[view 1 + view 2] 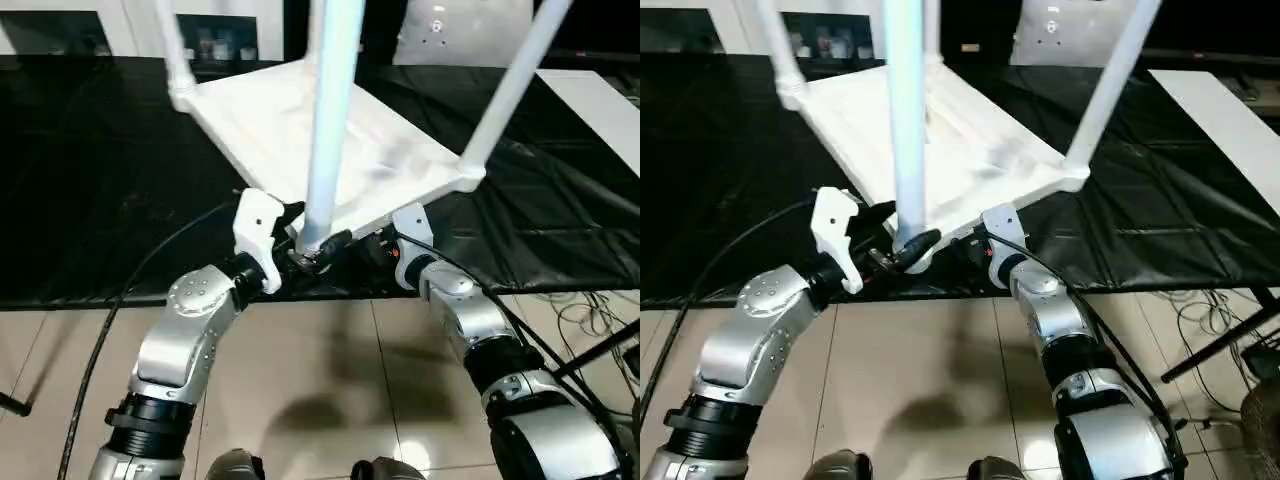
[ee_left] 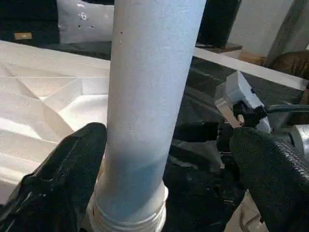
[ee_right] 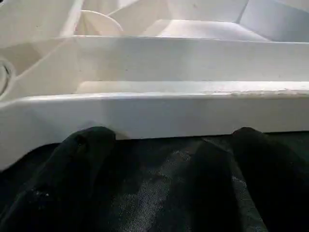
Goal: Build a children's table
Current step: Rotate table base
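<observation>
— Where do we find the children's table (image 1: 340, 150)?

— It lies upside down on the black cloth (image 1: 90, 200), ribbed underside facing up, turned so that one corner points toward us. We see its white legs rising from the corner sockets: the near leg (image 1: 330, 120) stands almost straight up from that near corner, its long axis vertical, and two more, a right leg (image 1: 505, 95) and a far left leg (image 1: 172, 50), lean slightly outward as they climb.

— And our grippers, relative to that near leg?

— Our left gripper (image 2: 164, 164) has its fingers (image 2: 72, 164) spread wide on either side of the leg's base, one black finger beside the tube, the other well apart from it; we cannot tell whether it touches. Our right gripper (image 3: 169, 164) sits just beside the same corner, along the tabletop's edge, its fingers (image 3: 82, 164) also wide and resting low on the cloth in front of the white rim, holding nothing.

— The surroundings?

— Beige floor tiles (image 1: 330, 380) lie on our side of the cloth, cables (image 1: 590, 320) trail off to the right of the table, and a white board (image 1: 600, 110) lies beyond its right leg.
</observation>
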